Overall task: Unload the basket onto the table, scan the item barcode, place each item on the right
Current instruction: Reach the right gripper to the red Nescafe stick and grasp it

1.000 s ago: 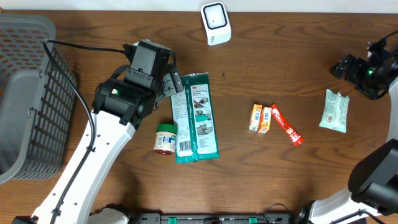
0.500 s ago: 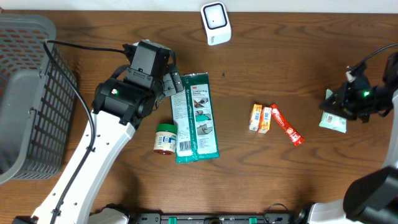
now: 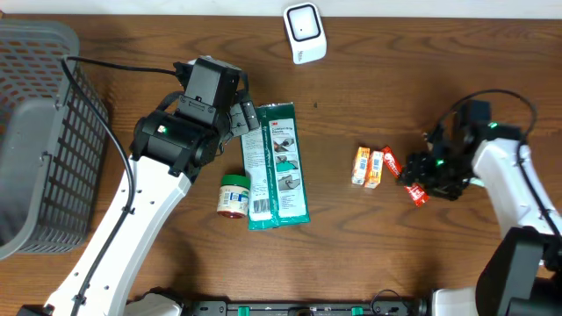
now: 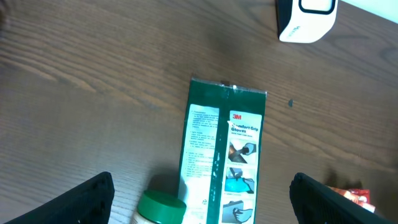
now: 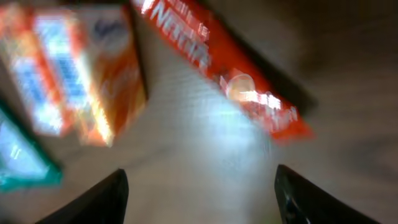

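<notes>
- Overhead: the right gripper (image 3: 423,175) has swung in from the far right edge of the tabletop (image 3: 369,254). It now hangs over the red snack bar (image 3: 391,163), just beside the orange boxes (image 3: 367,167). The scanner (image 3: 305,33) stands well apart. The left gripper (image 3: 246,116) has not moved.
- Left wrist: its fingers are spread and empty above the green glove pack (image 4: 221,155).
- Right wrist: the view is blurred. The fingers are spread, with the bar lying ahead, not yet grasped. It is probably the chosen item.

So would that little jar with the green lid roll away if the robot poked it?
Probably not. The jar looks round but stands upright, so a nudge would more likely slide or tip it. The green glove pack beside it might block it that way.
</notes>
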`<state>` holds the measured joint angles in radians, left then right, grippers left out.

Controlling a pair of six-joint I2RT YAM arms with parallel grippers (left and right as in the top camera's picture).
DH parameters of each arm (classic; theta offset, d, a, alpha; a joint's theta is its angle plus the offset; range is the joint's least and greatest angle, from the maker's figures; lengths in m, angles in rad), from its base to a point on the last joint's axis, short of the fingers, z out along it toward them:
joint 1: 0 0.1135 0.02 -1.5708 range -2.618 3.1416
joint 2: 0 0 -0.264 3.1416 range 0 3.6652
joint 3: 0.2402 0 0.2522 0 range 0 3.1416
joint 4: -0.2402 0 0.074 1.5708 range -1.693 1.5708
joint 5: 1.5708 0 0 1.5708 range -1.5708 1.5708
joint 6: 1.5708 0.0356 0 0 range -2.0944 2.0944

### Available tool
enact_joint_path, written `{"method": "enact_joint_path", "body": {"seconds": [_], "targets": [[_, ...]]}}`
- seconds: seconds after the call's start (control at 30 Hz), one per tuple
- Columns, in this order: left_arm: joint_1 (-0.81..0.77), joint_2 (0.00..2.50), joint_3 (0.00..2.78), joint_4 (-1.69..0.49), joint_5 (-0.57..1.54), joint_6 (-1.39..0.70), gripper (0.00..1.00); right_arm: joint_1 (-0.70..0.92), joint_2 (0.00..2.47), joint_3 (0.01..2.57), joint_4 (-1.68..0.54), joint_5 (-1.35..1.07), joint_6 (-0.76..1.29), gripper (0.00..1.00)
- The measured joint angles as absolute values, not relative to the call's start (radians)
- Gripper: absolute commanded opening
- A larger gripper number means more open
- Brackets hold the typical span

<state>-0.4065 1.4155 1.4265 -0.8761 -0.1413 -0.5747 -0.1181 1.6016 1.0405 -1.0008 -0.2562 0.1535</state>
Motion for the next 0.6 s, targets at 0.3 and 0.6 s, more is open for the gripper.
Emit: {"method": "enact_joint_path", "body": {"seconds": [0.3,0.6], "targets": [[-0.406,1.415,1.427,-0.876,-0.141,-0.575,0.91,-0.106,1.602,0.886,-0.715,-0.218,0.243,0.68],[-0.406,1.415,1.427,-0.876,-0.141,-0.575,0.91,-0.106,1.602,0.884,-0.722,-0.211,0.069,0.61]]}}
